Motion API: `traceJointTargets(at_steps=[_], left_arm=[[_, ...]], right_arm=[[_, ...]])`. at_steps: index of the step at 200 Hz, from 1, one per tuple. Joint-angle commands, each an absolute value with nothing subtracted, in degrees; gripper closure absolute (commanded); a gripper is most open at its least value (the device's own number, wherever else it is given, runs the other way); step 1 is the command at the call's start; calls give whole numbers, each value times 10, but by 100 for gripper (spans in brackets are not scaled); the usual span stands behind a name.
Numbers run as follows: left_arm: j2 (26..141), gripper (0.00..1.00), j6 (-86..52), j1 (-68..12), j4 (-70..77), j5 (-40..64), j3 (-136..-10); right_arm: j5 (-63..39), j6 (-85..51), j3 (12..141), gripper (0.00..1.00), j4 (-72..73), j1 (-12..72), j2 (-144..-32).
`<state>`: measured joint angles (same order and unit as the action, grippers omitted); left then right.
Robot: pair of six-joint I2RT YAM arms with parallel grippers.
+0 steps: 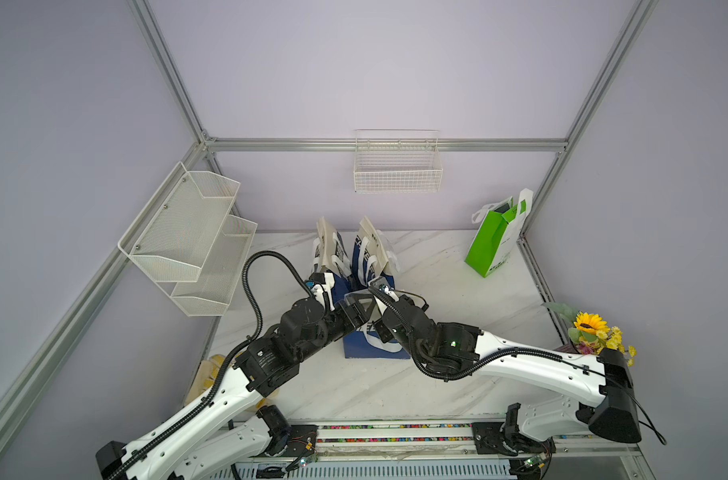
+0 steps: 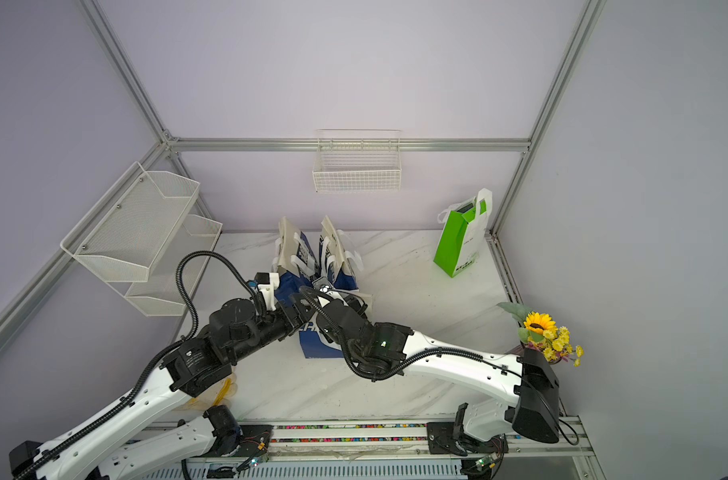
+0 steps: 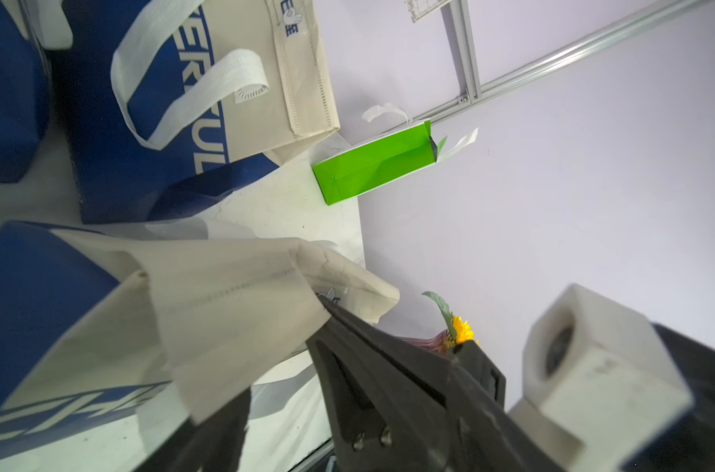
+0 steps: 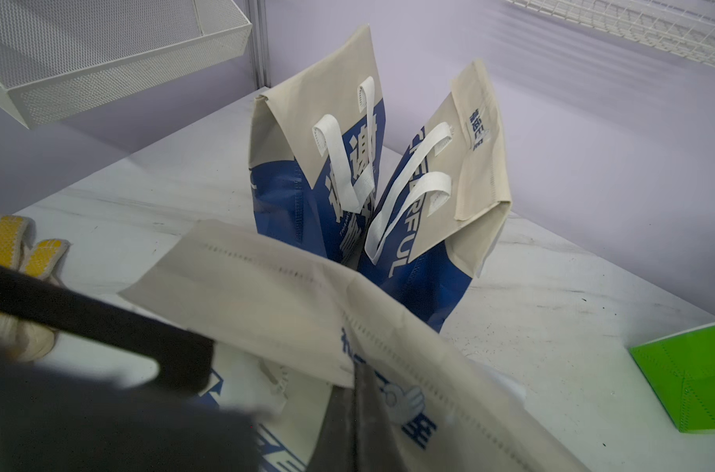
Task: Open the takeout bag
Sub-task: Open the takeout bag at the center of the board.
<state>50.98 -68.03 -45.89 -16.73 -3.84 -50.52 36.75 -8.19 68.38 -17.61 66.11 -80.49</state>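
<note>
The takeout bag is blue and beige and stands mid-table, mostly hidden under both wrists. Its beige top flap is lifted and stretched out. My right gripper is shut on that flap's edge, by the printed hand logo; the left wrist view shows its pinching tips. My left gripper sits beside the flap with its jaws apart. The flap hangs in front of one finger, and nothing is clamped between them.
Two more blue-and-beige bags stand just behind. A green bag is at the back right and a sunflower bunch at the right edge. A mesh shelf and a wire basket hang on the walls. A yellow glove lies at the left.
</note>
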Motion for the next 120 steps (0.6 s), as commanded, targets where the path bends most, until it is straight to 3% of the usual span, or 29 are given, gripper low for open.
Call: traceJointTargets(at_steps=[1,67,98,120], left_arm=[[540,34,-722,-462,-93,-89,-517],[595,62,-786,-468,-24,-117,-502],[633,69,-764,-489,-34,-119,-546],[643,82,-772,-490,-35,-123,-544]], right_arm=[[375,-112,690,100,-170,660,-799],[347,-130,655,100,-155,660,-757],[335,-127,652,100,-154,662,-751],[337,-128,649,100,-156,662,-743]])
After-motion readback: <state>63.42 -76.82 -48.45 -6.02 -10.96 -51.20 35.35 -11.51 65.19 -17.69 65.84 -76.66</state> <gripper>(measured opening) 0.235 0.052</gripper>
